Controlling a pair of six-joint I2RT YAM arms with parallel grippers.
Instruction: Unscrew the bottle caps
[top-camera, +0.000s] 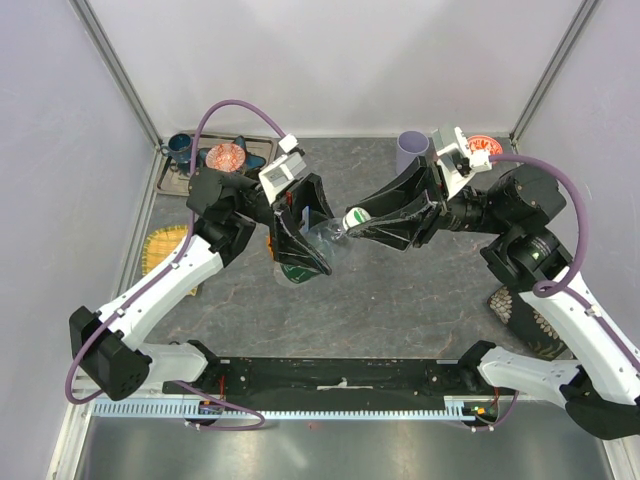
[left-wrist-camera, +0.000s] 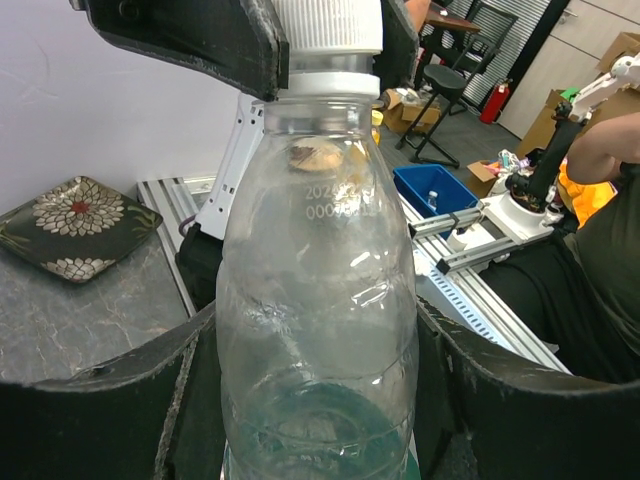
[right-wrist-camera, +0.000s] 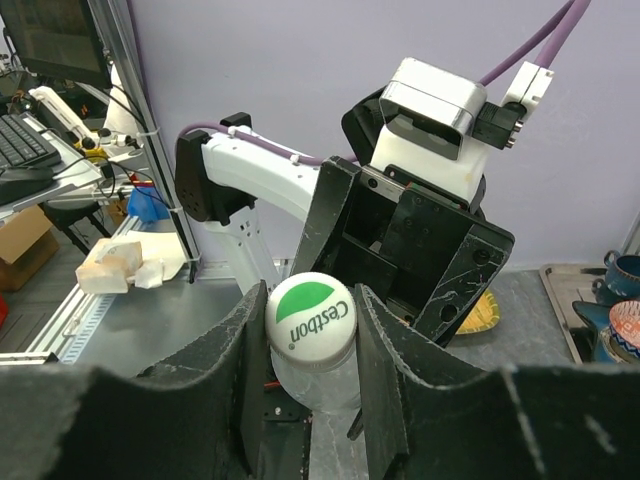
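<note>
The left gripper (top-camera: 303, 243) clamps the clear plastic bottle (left-wrist-camera: 318, 300) by its body, long axis pointing toward the right arm. The right gripper (top-camera: 348, 225) meets it end-on, closed around the white ribbed screw cap (right-wrist-camera: 310, 312).

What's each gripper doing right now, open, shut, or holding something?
Left gripper: closed around the body of the clear bottle.
Right gripper: closed on that bottle's white cap.
</note>
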